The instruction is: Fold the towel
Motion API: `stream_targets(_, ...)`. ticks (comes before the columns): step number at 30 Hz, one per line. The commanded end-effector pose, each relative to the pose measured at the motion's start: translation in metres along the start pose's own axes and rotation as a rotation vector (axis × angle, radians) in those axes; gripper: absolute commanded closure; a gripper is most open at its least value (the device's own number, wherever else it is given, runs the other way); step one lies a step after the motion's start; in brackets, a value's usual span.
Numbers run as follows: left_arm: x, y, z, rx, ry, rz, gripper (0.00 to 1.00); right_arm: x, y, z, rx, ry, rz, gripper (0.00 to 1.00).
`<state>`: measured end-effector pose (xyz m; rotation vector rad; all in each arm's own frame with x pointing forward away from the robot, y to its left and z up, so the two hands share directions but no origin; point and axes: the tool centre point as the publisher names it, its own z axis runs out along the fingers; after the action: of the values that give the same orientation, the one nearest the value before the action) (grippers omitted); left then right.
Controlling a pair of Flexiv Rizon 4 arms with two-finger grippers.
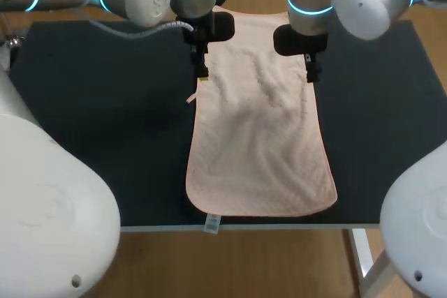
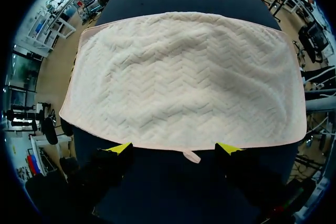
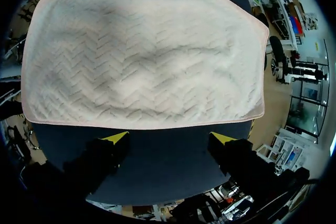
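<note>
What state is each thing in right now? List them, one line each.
towel: unfolded, spread flat on the table, slightly rumpled.
tag: on the towel's near end, hanging over the table's edge.
left gripper: open, at one long edge of the towel, holding nothing.
right gripper: open, just short of the opposite long edge, holding nothing.

Nothing written could be read in any view: no words, numbers or signs. A small white label (image 1: 211, 223) hung from the near short edge of the pink towel (image 1: 262, 137), just over the front edge of the table (image 1: 105, 137). Whatever was printed on it was too small to make out.
</note>
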<state>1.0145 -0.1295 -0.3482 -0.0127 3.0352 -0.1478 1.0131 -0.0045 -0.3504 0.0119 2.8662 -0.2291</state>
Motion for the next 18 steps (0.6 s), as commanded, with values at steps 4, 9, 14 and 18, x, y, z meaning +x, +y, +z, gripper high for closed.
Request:
stream_targets(4, 0.007, 0.004, 0.031, -0.002, 0.033, 0.001, 0.00, 0.001, -0.005, 0.019, -0.068, 0.006, 0.022, 0.00)
stream_targets(9, 0.005, 0.001, 0.043, -0.021, 0.046, 0.023, 0.00, 0.001, -0.006, 0.029, -0.082, 0.009, 0.030, 0.00)
stream_targets(14, -0.004, 0.003, 0.053, -0.024, 0.048, 0.006, 0.00, 0.003, -0.001, 0.037, -0.095, 0.018, 0.027, 0.00)
stream_targets(18, -0.007, 0.001, 0.060, -0.027, 0.050, 0.002, 0.00, 0.006, 0.001, 0.045, -0.104, 0.036, 0.028, 0.00)
